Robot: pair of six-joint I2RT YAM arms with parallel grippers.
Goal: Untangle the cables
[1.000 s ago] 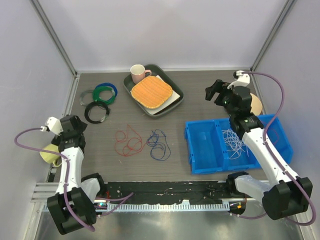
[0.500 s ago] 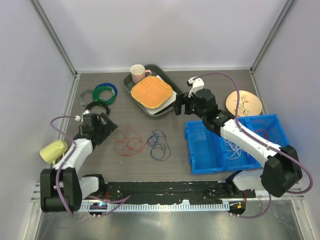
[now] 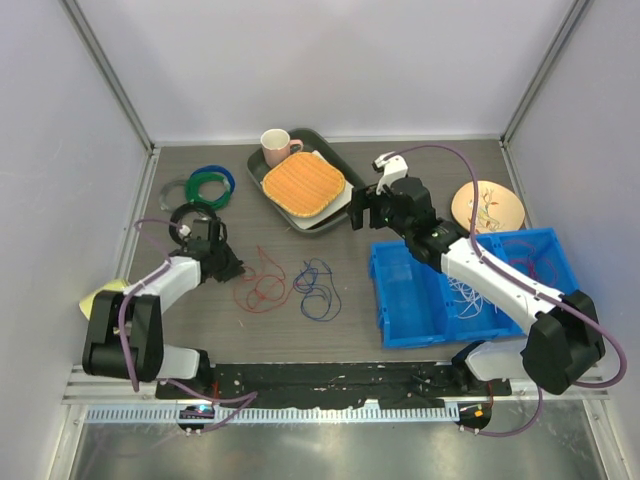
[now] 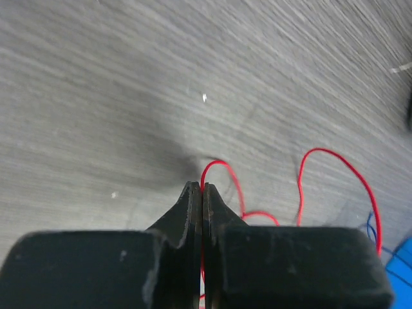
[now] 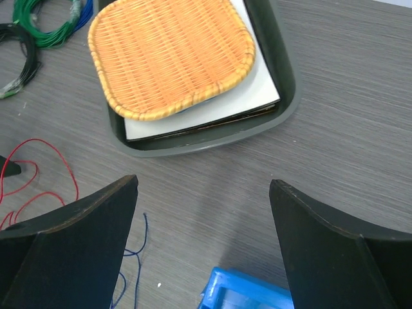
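Red cable (image 3: 262, 285), on the surface (image 3: 400, 170) just beside blue cable (image 3: 318, 290), is pinched at one loop by the closed left hand (image 4: 197, 188); the right hand (image 5: 203, 193) is held wide open and empty; white cable (image 3: 465, 285) is lodged in the blue bin (image 3: 405, 300), so separation is judged part done.

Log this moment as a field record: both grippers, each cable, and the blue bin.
left gripper: jaws shut on the red cable, at its left edge
right gripper: jaws wide open, holding nothing, above the table between the tray and the blue bin
red cable: loose loops on the table, left of the blue cable; contact between them cannot be told
blue cable: loose loops, no gripper on it
white cable: lying in the blue bin
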